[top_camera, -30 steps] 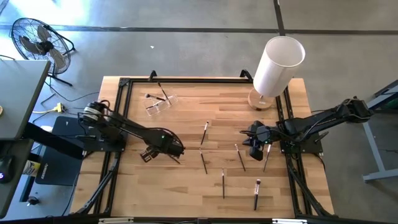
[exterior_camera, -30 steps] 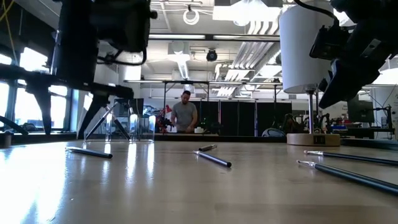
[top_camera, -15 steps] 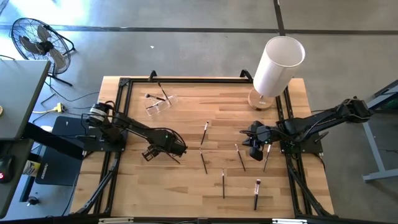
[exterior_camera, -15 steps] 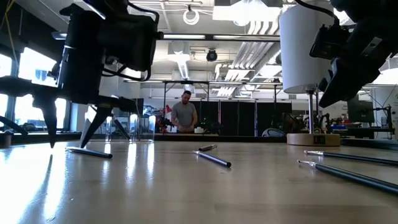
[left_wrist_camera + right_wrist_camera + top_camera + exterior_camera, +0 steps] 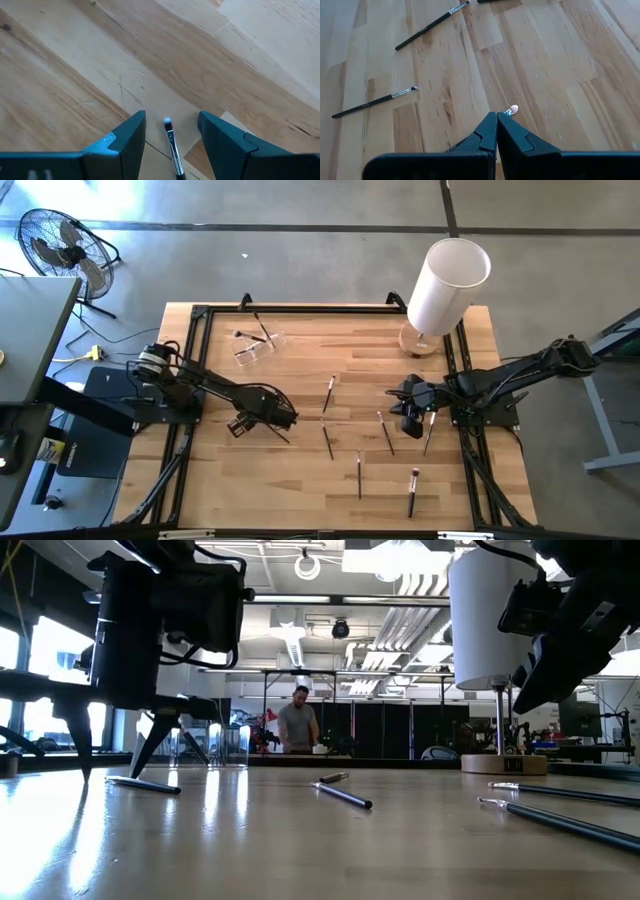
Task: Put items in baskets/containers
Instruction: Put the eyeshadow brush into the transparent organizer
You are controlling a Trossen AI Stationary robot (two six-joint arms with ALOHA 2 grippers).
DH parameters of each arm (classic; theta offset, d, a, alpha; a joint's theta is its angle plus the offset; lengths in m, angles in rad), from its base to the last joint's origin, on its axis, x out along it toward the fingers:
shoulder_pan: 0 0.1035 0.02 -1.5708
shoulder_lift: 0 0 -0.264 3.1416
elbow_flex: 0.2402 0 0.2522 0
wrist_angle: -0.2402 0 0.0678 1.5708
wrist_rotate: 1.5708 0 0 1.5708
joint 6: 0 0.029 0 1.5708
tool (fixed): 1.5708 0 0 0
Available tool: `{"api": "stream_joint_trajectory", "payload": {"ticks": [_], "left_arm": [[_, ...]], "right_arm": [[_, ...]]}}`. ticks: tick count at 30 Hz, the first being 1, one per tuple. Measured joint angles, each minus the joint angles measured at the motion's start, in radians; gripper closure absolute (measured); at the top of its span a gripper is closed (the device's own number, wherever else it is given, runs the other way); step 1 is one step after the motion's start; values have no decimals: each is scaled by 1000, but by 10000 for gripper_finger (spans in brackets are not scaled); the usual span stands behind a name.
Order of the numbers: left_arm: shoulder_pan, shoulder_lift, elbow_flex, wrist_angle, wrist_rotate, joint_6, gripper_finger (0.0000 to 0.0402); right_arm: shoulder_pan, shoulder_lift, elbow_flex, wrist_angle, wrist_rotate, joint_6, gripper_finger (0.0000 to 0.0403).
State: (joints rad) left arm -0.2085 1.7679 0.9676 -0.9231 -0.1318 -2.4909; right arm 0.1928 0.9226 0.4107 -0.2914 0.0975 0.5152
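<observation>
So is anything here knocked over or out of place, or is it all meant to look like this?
The clear holder stands upright near the table's far left corner, some brushes in it. Other brushes lie scattered loose on the table. The tall white cylinder appears upright on its base. Nothing looks broken or spilled.

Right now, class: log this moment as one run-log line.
left gripper: open, straddling thin dark makeup brush | right gripper: shut | clear plastic cup: apart

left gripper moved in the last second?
Barely. The left gripper dipped toward the brush between its open jaws, then held still, staying left of the table's centre.
</observation>
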Motion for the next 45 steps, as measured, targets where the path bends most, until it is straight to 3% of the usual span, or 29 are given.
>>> {"api": "stream_joint_trajectory", "payload": {"ticks": [6,22,35,40,45], "left_arm": [[0,2,0,-10,2,24,239],[0,3,-2,17,-24,192,396],[-1,9,55,23,-59,634,401],[-1,10,98,136,-73,862,401],[-1,10,121,315,-227,1061,402]], "right_arm": [[0,0,0,4,0,0,401],[0,0,0,4,0,0,400],[0,0,0,4,5,-26,400],[0,0,0,4,5,-27,396],[0,0,0,5,10,-44,401]]}}
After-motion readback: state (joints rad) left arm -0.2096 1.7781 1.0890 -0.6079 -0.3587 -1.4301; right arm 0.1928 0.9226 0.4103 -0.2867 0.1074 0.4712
